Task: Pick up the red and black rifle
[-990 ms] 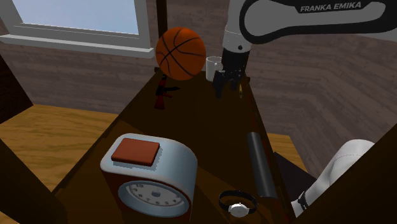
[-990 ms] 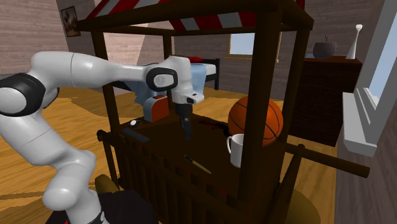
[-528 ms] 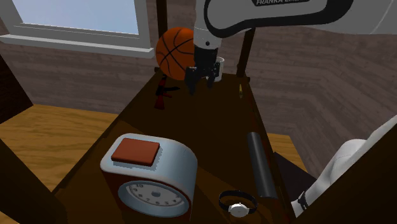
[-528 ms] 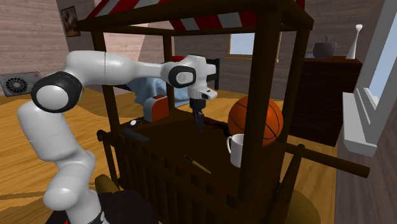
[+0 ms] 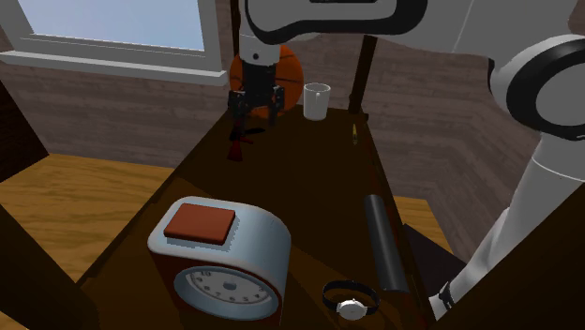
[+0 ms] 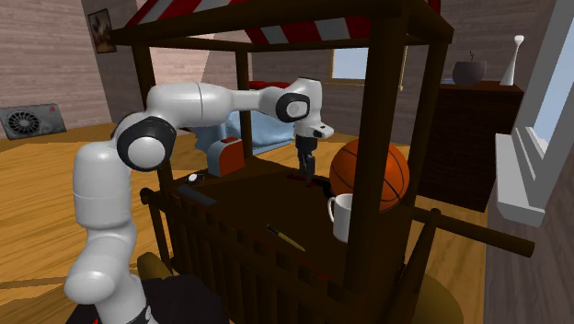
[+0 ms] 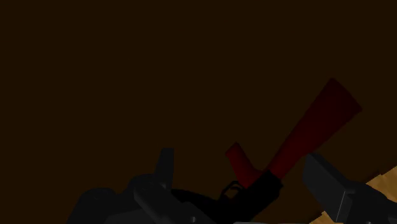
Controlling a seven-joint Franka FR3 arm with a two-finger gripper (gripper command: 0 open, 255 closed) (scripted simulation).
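The red and black rifle (image 5: 241,141) lies on the dark table (image 5: 300,187) near its far corner at the shoulder view's left, in front of the basketball (image 5: 291,64). My gripper (image 5: 255,114) hangs open just above the rifle's far end, touching nothing. In the wrist view the rifle's red stock (image 7: 313,126) and black body run between my two spread fingers (image 7: 167,167), with the gripper (image 7: 242,160) over its red pistol grip. In the second exterior view the gripper (image 6: 308,171) points down at the tabletop beside the basketball (image 6: 370,175).
A white cup (image 5: 317,100) stands beside the ball, with a small pen (image 5: 354,134) near the table's edge. Nearer the camera are a grey clock with a red button (image 5: 220,255), a wristwatch (image 5: 350,302) and a black cylinder (image 5: 382,246). Dark posts (image 6: 375,138) frame the table.
The arm has swung toward the shoulder view's left, carrying the open gripper from beside the cup, past the basketball, to a spot over the rifle. Nothing on the table has moved.
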